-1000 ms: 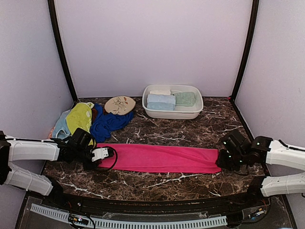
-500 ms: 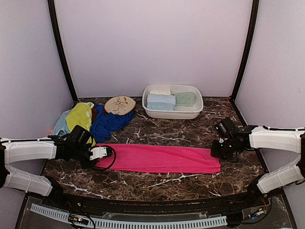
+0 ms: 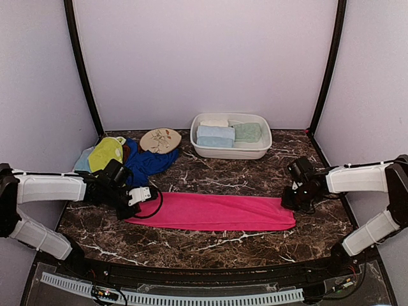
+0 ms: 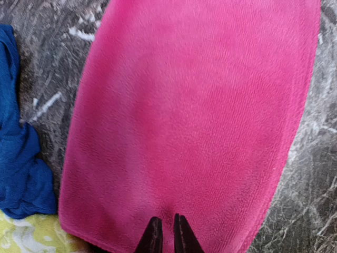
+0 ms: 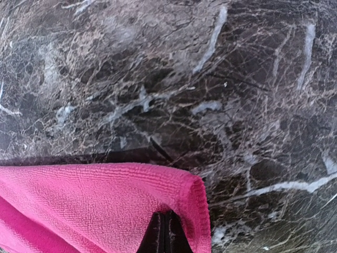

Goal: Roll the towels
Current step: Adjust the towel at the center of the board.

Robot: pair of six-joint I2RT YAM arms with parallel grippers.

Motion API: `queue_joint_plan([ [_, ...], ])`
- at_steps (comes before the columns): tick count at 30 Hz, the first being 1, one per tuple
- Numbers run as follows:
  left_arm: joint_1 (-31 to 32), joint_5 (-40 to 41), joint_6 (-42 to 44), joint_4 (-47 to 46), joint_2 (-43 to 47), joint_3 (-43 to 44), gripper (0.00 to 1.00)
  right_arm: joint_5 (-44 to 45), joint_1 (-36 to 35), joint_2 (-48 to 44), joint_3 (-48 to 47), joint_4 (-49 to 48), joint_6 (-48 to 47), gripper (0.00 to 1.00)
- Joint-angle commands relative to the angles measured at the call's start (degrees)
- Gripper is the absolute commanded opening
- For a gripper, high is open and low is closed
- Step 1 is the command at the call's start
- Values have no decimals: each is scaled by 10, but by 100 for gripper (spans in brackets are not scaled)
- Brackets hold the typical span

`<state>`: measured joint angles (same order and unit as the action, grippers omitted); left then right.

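Observation:
A hot pink towel lies stretched flat across the marble table, left to right. My left gripper sits at its left end. In the left wrist view the gripper is slightly open over the pink towel. My right gripper is at the towel's far right corner. In the right wrist view that gripper is shut on the pink towel, whose corner curls up off the table with a shadow beneath it.
A heap of towels sits at the back left: yellow-green, royal blue, pale blue. An oval floral disc lies beside it. A white basin at the back holds rolled pale blue and mint towels.
The right gripper moved from the towel's near right end up to its far right corner and shut on it. The left gripper shifted slightly back and right.

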<state>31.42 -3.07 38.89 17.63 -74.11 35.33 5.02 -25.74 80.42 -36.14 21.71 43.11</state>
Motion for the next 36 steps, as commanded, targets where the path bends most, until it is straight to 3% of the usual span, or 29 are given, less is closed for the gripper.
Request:
queue_joint_plan([
  [1, 5, 42, -15, -15, -33, -28, 9, 21, 22, 7, -3, 5, -20, 0],
  [8, 5, 59, 47, -15, 48, -118, 9, 45, 55, 16, -15, 15, -41, 0],
  [15, 5, 54, 58, -8, 90, -107, 10, 81, 46, -4, -47, 51, -45, 0],
  [18, 5, 30, 50, 12, 93, -79, 14, 75, 24, -45, -38, 66, -26, 14],
  [21, 5, 7, 39, 28, 96, -51, 19, 36, 15, -95, 2, 60, -1, 36],
  [23, 4, -12, 25, 48, 93, -28, 20, 19, -1, -135, 30, 55, 18, 40],
  [28, 5, -49, 16, 81, 82, -2, 22, 37, -68, -199, 56, 98, 62, 28],
  [36, 5, -21, 21, 56, 66, -39, 21, 13, -120, -237, 70, 134, 117, 31],
])
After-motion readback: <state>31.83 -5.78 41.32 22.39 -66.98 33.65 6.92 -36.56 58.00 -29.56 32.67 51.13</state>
